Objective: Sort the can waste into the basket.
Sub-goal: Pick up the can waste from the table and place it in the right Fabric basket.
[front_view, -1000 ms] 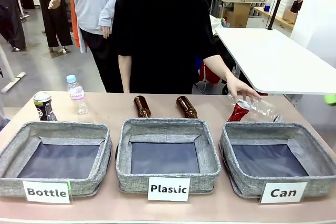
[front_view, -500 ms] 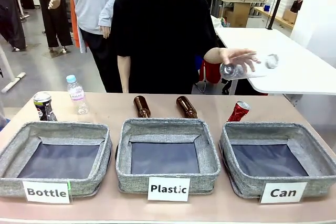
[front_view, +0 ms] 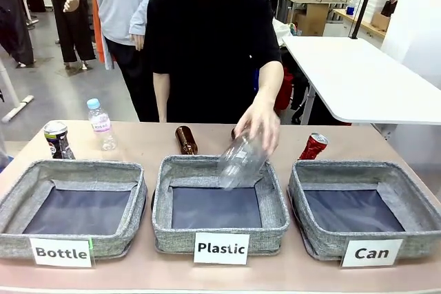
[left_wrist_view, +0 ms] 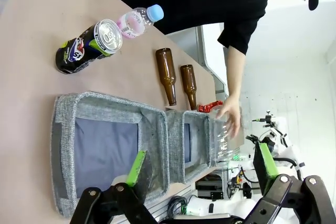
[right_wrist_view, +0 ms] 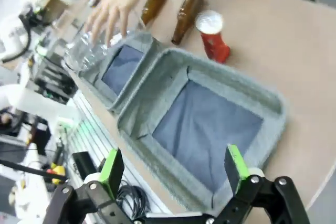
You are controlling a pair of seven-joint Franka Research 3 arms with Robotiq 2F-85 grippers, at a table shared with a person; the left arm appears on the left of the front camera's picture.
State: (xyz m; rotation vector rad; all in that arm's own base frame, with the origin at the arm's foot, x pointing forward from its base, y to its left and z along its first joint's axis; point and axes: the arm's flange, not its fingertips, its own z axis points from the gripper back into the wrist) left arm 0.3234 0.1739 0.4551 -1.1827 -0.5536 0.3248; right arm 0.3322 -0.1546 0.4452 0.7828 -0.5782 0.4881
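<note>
Both cans remain outside the target container. The red can [front_view: 313, 147] stands tilted just behind the far wall of the Can basket [front_view: 311, 228], on the right arm's side, so I judge it needs only a short lift over that rim. The dark can [front_view: 58, 139] stands upright at the far left corner, behind the Bottle basket [front_view: 110, 242] and beside a small water bottle [front_view: 100, 124], well apart from its destination. It would have to cross the full table width. The person's hand [front_view: 256, 123] holds a clear plastic bottle [front_view: 240, 160] tilted above the Plastic basket [front_view: 172, 239], presumably to drop it there. That forearm occupies the centre lane. A brown bottle [front_view: 185, 140] lies behind the middle basket. The left gripper [left_wrist_view: 199, 161] has its fingers spread and empty, looking down on the Bottle basket's front edge. The right gripper [right_wrist_view: 174, 165] is likewise spread and empty, out to the right of the Can basket, whose interior is bare. Open table lies around the red can. I would keep any leftward transit clear of the person's arm.
</note>
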